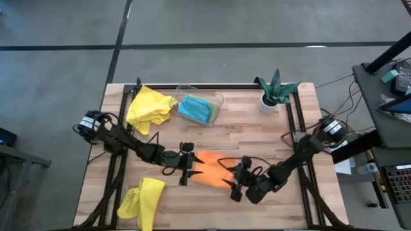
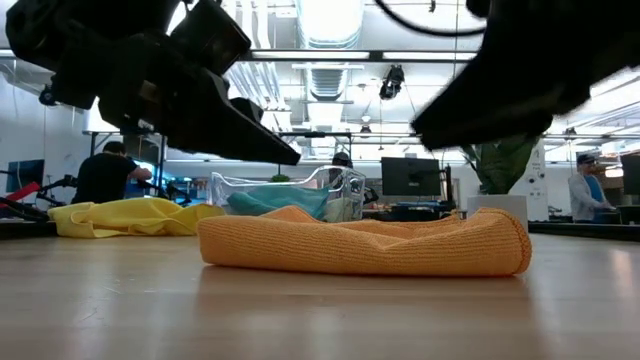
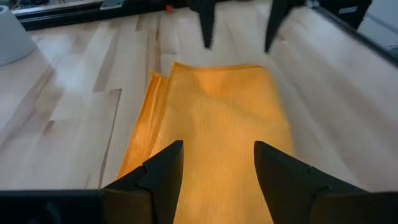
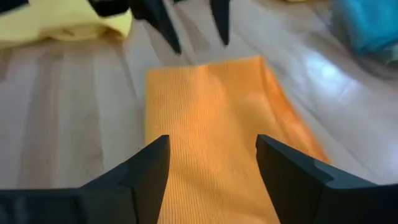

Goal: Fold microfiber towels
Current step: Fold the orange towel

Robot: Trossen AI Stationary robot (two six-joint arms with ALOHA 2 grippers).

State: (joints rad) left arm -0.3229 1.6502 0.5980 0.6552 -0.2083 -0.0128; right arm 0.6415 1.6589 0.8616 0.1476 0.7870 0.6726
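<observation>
Progress judged from the layout: the orange towel (image 1: 214, 174) lies mid-desk at the near side, already doubled into a flat rectangle with layered edges along 1 side, so its fold looks partly or fully done. The turquoise towel (image 1: 196, 108) sits in the clear plastic tray (image 1: 219, 100) at the far side, apparently finished. 2 yellow towels are left: 1 crumpled at the far left (image 1: 149, 108), 1 bunched at the near left corner (image 1: 142, 200). Edge of a green towel in view under the turquoise one. The potted plant (image 1: 275, 91) stands at the far right, uninvolved.

Pose: both arms reach low to the desk (image 1: 257, 135) centre from opposite sides, facing each other over the orange towel. Left tool (image 1: 187, 165) hovers at the towel's left end, fingers (image 3: 163, 171) parted, nothing between them, cloth below. Right tool (image 1: 236, 181) is at the right end, fingers (image 4: 146, 168) spread over the cloth, not pinching it. In the low view both tools hang just above the towel, not touching it.
</observation>
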